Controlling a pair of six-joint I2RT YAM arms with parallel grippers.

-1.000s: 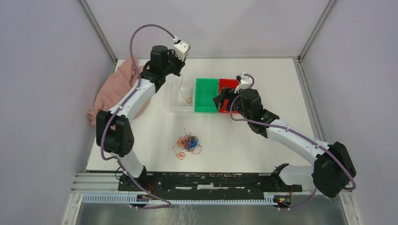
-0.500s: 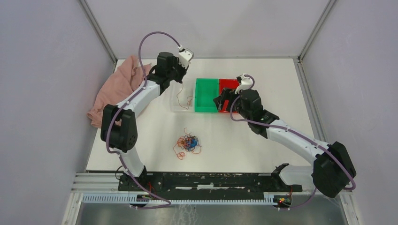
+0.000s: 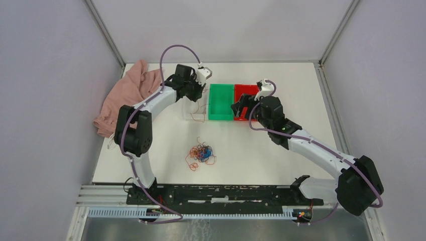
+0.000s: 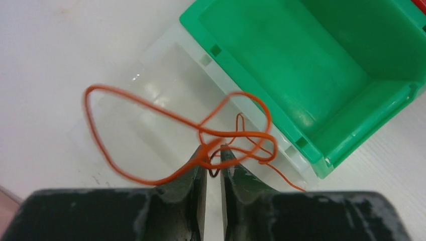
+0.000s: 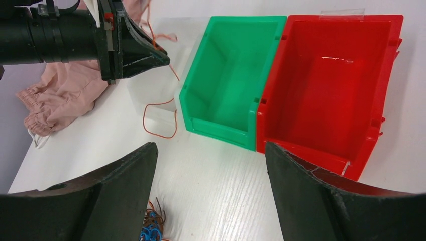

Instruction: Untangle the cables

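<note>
Left gripper (image 4: 213,150) is opening to let go of an orange-red cable (image 4: 202,133) above the clear bin (image 4: 150,65); right gripper (image 5: 210,148) is hovering, jaws spread.

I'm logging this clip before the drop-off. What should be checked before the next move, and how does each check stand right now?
1. The left gripper is shut on the orange cable: no, it has begun to open.
2. The orange cable is apart from the tangle on the table: ok.
3. The cable is wholly over the clear bin: cannot tell; its lower loop hangs by the rim.
4. The right gripper is open, holding nothing: ok.
5. The green bin is empty: ok.
</note>
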